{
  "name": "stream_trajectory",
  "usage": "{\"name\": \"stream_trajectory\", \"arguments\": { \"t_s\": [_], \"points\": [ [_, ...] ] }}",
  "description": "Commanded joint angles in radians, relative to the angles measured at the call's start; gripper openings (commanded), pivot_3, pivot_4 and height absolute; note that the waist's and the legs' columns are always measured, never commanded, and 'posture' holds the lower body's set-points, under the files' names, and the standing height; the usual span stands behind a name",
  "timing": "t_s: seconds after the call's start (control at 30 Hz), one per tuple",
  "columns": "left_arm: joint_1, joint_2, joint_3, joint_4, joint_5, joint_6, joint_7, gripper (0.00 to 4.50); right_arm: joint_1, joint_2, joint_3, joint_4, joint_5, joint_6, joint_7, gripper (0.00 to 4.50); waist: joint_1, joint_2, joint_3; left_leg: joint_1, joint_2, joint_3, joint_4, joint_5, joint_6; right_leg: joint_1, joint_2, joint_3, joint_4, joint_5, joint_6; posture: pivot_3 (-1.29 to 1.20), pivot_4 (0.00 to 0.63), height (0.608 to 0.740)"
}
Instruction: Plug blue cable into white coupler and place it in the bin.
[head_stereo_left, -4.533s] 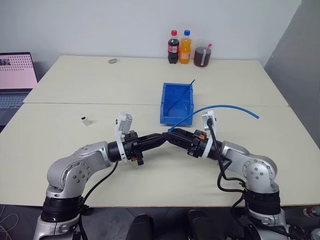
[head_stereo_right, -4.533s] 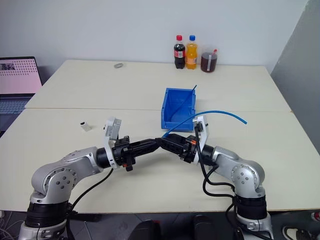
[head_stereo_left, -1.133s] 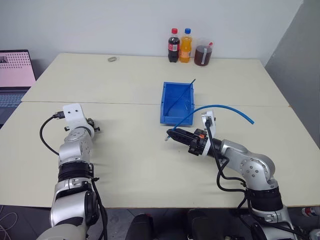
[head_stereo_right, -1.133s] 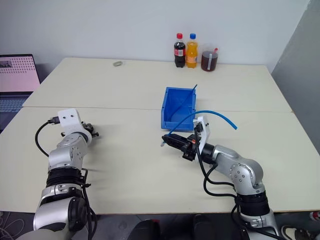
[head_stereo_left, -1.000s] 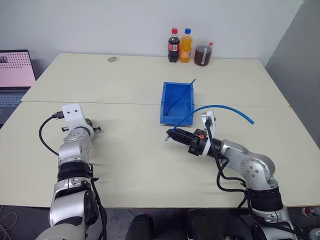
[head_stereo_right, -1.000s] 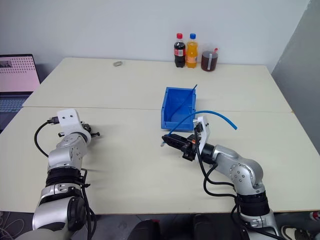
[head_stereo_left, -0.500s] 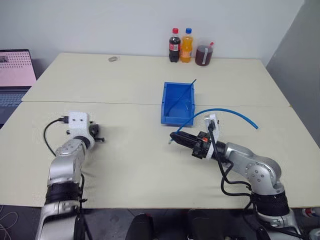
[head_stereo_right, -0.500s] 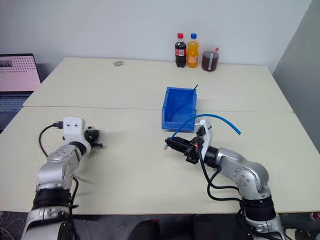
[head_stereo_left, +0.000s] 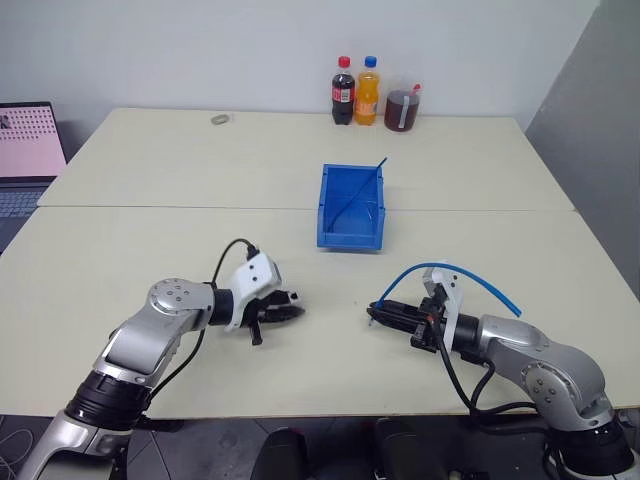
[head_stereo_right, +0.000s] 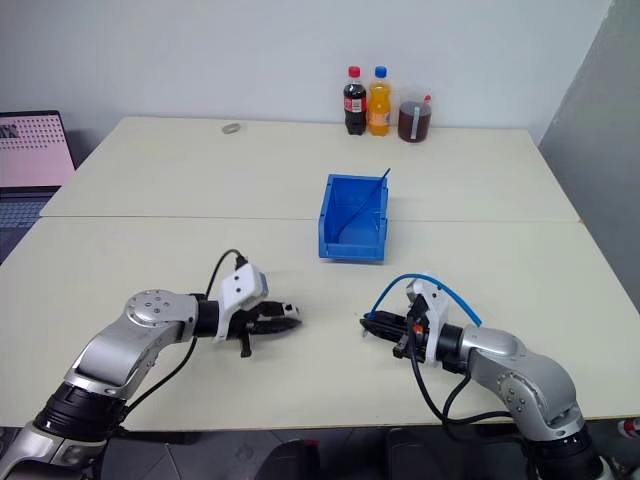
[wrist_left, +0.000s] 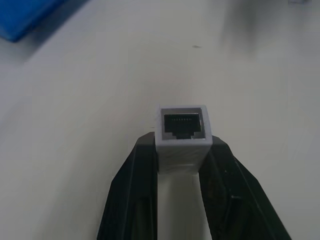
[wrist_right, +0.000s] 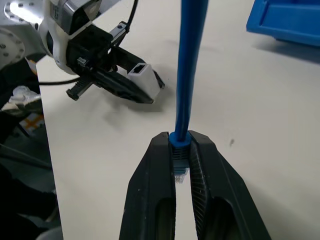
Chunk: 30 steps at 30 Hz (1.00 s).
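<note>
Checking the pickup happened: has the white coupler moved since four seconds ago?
Yes. The white coupler, then lying far left of the bin, is now gripped by the left gripper nearer centre.

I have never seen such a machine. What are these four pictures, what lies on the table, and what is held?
It is a robot with two arms; each ends in a two-fingered claw. Two pictures look down from its head; two look along each wrist. The left claw is shut on a white coupler, its socket facing outward. The right claw is shut on the plug end of a blue cable. The claws face each other, apart. On the table stand a blue bin and, at the far edge, drink bottles.
</note>
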Motion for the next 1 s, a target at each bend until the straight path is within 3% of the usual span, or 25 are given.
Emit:
{"name": "stream_trajectory", "arguments": {
  "t_s": [0.03,0.2,0.4,0.57,1.0],
  "points": [
    [-0.038,0.016,-0.081,0.021,0.086,-0.112,-0.082,0.80,0.013,-0.019,0.024,-0.053,-0.058,-0.084,0.035,0.11,0.002,0.000,0.000,0.000,0.000,0.000,0.000,0.000,0.000,0.000,0.000,0.000,0.000,0.000,0.000,0.00,0.150,0.740],
    [-0.061,-0.015,-0.124,0.094,0.145,-0.194,-0.106,0.80,-0.001,-0.015,0.086,-0.023,-0.162,-0.199,0.066,0.11,0.006,0.000,0.000,0.000,0.000,0.001,0.000,0.000,0.000,0.000,0.000,0.000,0.000,-0.001,0.001,0.00,0.150,0.740],
    [-0.064,-0.027,-0.130,0.151,0.171,-0.256,-0.141,0.80,-0.087,0.066,0.131,0.045,-0.201,-0.264,0.086,0.11,0.009,0.000,0.000,0.001,0.000,0.001,0.001,0.000,0.000,0.001,0.000,-0.001,0.001,0.000,0.001,0.00,0.150,0.740],
    [-0.071,-0.034,-0.129,0.166,0.168,-0.261,-0.168,0.80,-0.206,0.153,0.220,0.178,-0.278,-0.349,0.134,0.11,0.008,0.001,-0.001,0.002,0.000,0.001,0.002,0.000,0.001,0.002,0.000,-0.001,0.001,0.000,0.001,0.00,0.150,0.740],
    [-0.086,-0.041,-0.124,0.181,0.163,-0.253,-0.218,0.80,-0.260,0.224,0.317,0.342,-0.409,-0.492,0.217,0.11,0.010,0.000,-0.001,0.002,0.000,0.001,0.001,0.000,0.001,0.002,0.000,-0.003,0.002,-0.001,-0.001,0.00,0.150,0.740]
  ]
}}
